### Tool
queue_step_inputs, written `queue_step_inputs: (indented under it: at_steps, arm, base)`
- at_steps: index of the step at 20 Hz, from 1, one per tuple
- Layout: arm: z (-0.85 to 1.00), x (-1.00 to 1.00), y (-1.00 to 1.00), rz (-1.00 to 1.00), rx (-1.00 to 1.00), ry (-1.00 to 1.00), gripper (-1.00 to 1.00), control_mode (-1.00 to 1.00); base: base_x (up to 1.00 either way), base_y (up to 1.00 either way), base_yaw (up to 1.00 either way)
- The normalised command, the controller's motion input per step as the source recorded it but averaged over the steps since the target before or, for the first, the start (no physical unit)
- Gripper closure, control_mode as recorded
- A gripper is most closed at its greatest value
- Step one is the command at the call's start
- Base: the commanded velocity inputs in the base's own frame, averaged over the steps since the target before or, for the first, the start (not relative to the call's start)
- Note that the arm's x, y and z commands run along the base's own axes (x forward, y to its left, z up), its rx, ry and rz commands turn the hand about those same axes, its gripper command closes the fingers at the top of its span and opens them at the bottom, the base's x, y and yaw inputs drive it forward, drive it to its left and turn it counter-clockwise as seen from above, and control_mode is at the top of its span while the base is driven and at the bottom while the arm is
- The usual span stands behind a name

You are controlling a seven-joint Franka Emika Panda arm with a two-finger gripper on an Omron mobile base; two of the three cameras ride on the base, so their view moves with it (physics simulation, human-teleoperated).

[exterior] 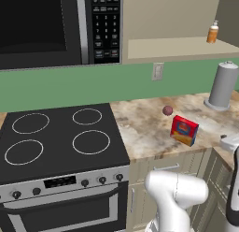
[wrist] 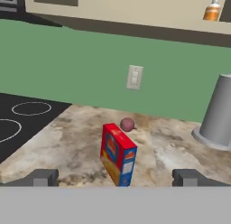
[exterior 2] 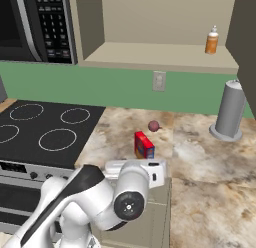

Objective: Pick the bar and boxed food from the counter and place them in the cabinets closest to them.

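Observation:
The boxed food [wrist: 118, 154] is a small red carton with a blue and yellow label. It stands upright on the marbled counter [wrist: 67, 151], a little way in from the front edge [exterior: 184, 130] [exterior 2: 144, 145]. My gripper [wrist: 116, 178] is open, higher than the counter and still well short of the carton, not touching it. The wall cabinet [exterior: 177, 47] [exterior 2: 160, 54] above the counter stands open, showing a plain beige shelf. The bar is out of view.
A small dark-red ball [wrist: 127, 124] lies just behind the carton. A grey cylinder [exterior: 223, 86] stands at the right near the wall. An orange bottle [exterior 2: 212, 41] sits on the cabinet shelf. The black stovetop [exterior: 56, 137] and microwave [exterior: 46, 25] are to the left.

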Motion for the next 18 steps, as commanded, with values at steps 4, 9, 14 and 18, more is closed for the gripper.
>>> queue_step_inputs:
  at_steps: [4,9,14,18]
  arm:
    - [-0.07,0.26,0.13,0.00,0.00,0.00,-1.00,-1.00]
    - [-0.06,0.23,0.10,0.00,0.00,0.00,-1.00,-1.00]
    - [-0.05,0.25,0.10,0.00,0.00,0.00,-1.00,-1.00]
    - [-0.08,0.24,0.08,0.00,0.00,0.00,-1.00,-1.00]
  base:
    - [0.00,0.00,0.00]
    - [0.00,0.00,0.00]
    - [0.00,0.00,0.00]
    - [0.00,0.00,0.00]
